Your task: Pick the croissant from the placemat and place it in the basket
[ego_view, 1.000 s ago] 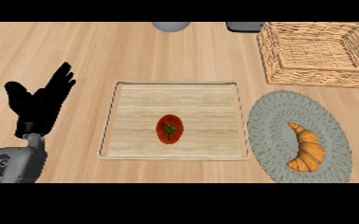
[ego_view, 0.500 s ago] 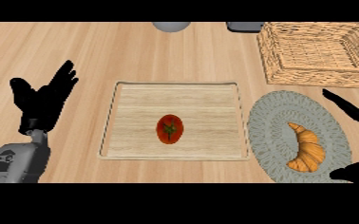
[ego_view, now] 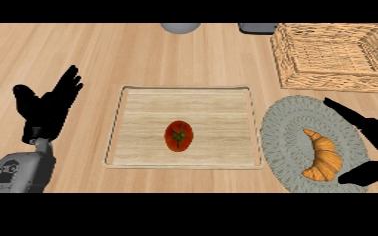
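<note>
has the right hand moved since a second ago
Yes. The right hand has come further in from the right edge and now spreads open over the placemat, either side of the croissant.

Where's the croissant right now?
In the head view the croissant lies on the grey placemat at lower right, below the basket, beside the right hand.

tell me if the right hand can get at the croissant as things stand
Probably yes. The right hand is open at the view's right edge, fingers and thumb either side of the croissant, which lies uncovered on the placemat. Nothing stands between them.
</note>
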`<action>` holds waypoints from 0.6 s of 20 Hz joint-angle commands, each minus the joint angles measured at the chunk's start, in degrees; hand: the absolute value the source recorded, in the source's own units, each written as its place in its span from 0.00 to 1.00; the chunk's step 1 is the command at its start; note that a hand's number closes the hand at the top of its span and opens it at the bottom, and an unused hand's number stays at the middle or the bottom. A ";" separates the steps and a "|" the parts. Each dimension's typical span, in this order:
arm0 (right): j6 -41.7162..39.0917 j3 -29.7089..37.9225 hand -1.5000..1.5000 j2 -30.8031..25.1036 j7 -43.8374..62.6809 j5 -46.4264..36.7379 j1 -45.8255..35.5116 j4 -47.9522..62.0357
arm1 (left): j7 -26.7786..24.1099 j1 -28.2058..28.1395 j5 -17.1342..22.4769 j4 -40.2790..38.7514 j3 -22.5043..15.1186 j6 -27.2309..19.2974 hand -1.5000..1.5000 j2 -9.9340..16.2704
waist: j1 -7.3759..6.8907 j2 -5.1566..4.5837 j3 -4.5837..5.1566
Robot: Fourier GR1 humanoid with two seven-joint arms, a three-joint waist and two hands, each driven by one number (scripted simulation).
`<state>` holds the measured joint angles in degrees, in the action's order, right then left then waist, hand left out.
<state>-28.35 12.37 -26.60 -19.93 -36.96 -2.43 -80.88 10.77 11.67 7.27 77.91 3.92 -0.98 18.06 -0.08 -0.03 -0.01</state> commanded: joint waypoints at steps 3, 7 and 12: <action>1.80 -0.51 0.00 1.58 -2.85 -1.86 2.91 -0.31 | 3.51 3.29 -0.71 -0.21 2.61 1.55 0.50 0.68 | 0.26 0.05 0.01; 0.67 0.89 0.00 -0.08 -7.36 -1.00 3.52 1.82 | 4.41 0.51 -1.17 4.53 2.25 1.27 0.50 -0.77 | 0.16 0.08 0.00; -2.12 0.53 0.00 0.79 -7.65 -0.14 5.57 -1.49 | 1.19 1.99 -0.85 -1.52 5.13 3.46 0.50 -0.36 | 0.35 0.04 0.03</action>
<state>-29.57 13.35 -26.71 -26.58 -37.22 0.46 -79.56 13.55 12.24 5.86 79.92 6.88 0.87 17.33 0.12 0.03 0.00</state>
